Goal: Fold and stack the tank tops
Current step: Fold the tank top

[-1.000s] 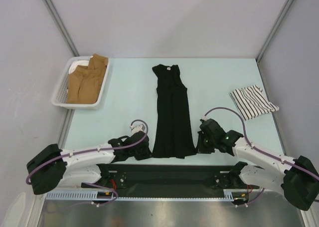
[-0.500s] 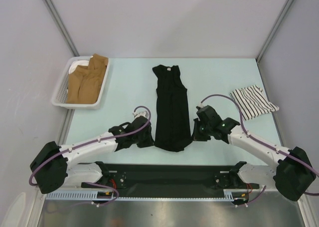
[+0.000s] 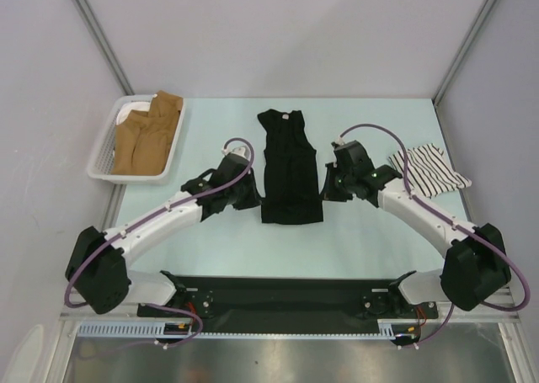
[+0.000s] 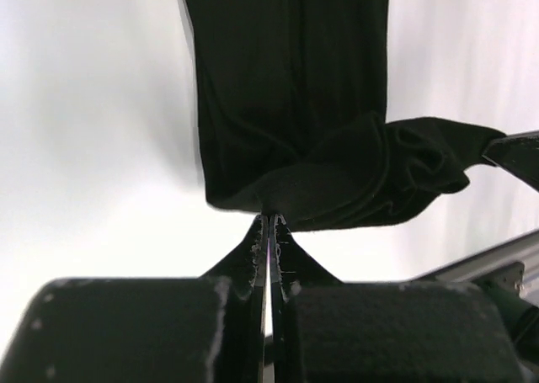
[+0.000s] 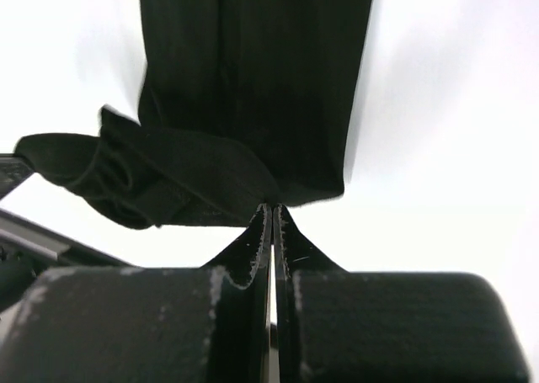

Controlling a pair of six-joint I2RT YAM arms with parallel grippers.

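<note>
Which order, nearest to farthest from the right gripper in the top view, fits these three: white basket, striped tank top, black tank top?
1. The black tank top, mid-table: its hem corner is pinched in the right gripper.
2. The striped tank top, lying off to the right side.
3. The white basket, far left, beyond the black top.

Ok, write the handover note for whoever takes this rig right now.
Tools: the left tool is shut on one hem corner of the black tank top; the right tool is shut on the other corner.
Things: the black tank top lies mid-table, neck away from the arms, hem raised and doubled over its lower part. The striped tank top lies at the right side of the table.
Done: striped one looks folded; black fold started.
Left: finish the black fold, then stack the two.
</note>
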